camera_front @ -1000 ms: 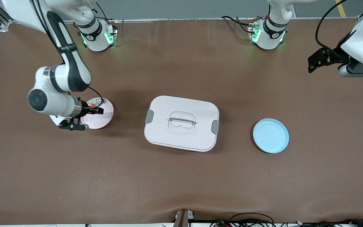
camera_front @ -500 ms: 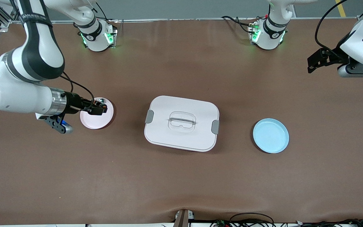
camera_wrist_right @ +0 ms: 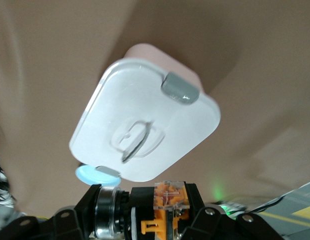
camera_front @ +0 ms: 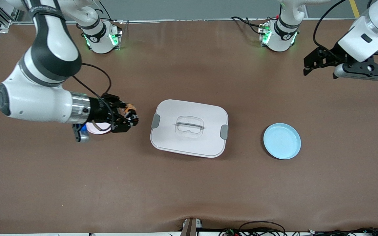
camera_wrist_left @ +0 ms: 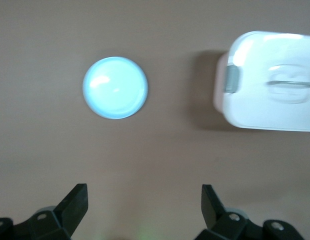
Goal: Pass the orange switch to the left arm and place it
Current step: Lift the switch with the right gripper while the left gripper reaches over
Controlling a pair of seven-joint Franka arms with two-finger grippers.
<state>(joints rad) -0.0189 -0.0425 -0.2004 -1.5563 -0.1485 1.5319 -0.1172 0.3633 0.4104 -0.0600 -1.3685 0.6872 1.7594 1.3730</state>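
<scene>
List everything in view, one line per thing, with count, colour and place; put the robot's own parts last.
orange switch: one, black and orange, held in the right gripper in the air between the pink plate and the box.
box: one, white with grey latches, lid on, mid-table.
pink plate: one, pink, on the table toward the right arm's end, mostly hidden under the right arm's wrist.
blue plate: one, light blue, on the table toward the left arm's end, beside the box.
table: one, brown.
right gripper: one, black, shut on the orange switch.
left gripper: one, black, open, moving in toward the middle above the table's left-arm end.
</scene>
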